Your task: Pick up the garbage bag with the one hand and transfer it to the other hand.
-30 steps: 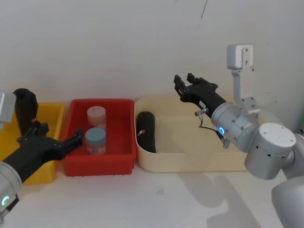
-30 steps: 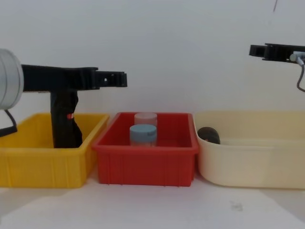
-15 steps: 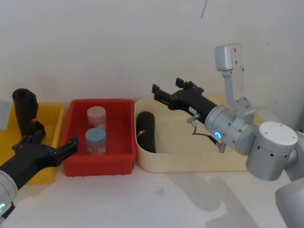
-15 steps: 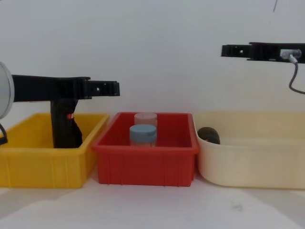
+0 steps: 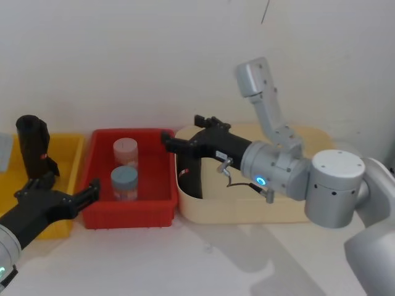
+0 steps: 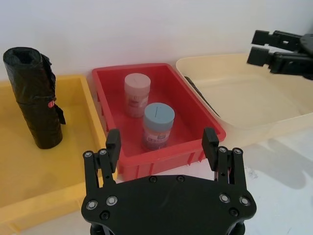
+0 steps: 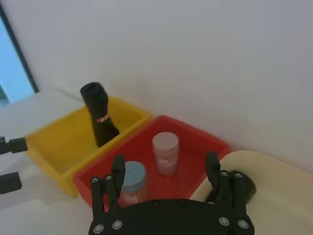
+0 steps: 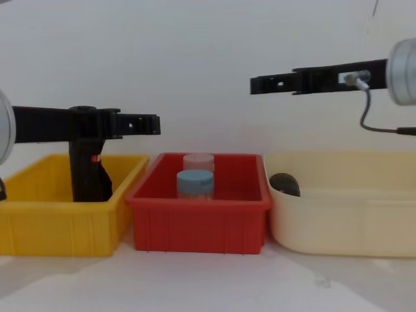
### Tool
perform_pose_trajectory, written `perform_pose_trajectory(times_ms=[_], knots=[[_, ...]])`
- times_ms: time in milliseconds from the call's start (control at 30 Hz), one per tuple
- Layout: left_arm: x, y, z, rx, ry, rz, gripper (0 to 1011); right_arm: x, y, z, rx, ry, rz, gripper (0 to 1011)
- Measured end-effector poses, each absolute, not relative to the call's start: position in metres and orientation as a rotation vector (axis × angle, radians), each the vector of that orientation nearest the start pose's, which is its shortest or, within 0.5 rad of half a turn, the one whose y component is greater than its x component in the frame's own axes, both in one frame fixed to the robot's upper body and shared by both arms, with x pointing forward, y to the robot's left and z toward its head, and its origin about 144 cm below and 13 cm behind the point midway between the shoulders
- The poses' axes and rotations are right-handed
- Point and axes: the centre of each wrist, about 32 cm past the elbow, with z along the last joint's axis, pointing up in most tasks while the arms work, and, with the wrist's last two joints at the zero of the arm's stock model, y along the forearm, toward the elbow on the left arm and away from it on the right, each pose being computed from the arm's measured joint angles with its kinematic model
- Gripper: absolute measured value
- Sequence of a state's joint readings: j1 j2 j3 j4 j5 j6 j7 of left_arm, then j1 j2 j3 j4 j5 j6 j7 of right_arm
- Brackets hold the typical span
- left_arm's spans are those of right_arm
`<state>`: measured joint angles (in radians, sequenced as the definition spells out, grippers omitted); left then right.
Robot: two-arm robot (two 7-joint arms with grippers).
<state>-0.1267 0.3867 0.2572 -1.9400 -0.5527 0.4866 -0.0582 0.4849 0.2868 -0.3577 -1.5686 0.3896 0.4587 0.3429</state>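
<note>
two jars [image 5: 124,182] in red bin [image 5: 126,217], garbage bag [image 5: 190,182] lying in cream tub [image 5: 247,211]

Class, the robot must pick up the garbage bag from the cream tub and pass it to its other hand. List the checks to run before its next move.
1. Garbage bag lies alone in the cream tub: ok.
2. Left gripper open: ok.
3. Right gripper open: ok.
4. A gripper down at the bag: not ok; the right hangs high above the tub's left rim, the left is near the yellow bin.
5. Other black roll kept apart, standing in the yellow bin: ok.
6. Bag fits between the fingers: cannot tell.
</note>
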Motion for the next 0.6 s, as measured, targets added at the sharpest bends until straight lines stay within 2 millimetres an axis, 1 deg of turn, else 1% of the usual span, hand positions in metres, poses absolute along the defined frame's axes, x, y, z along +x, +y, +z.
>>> perform_pose_trajectory(times_ms=[300, 400, 600], knots=[[0.454, 0.223, 1.276, 0.040, 0.166, 1.072, 1001, 0.560, -0.177, 1.302, -0.175, 0.036, -0.828, 1000], [0.454, 0.223, 1.276, 0.040, 0.166, 1.073, 1001, 0.563, -0.165, 1.302, -0.200, 0.037, -0.811, 1000], [0.454, 0.223, 1.276, 0.040, 0.166, 1.074, 1001, 0.568, -0.150, 1.301, -0.244, 0.031, -0.792, 1000]])
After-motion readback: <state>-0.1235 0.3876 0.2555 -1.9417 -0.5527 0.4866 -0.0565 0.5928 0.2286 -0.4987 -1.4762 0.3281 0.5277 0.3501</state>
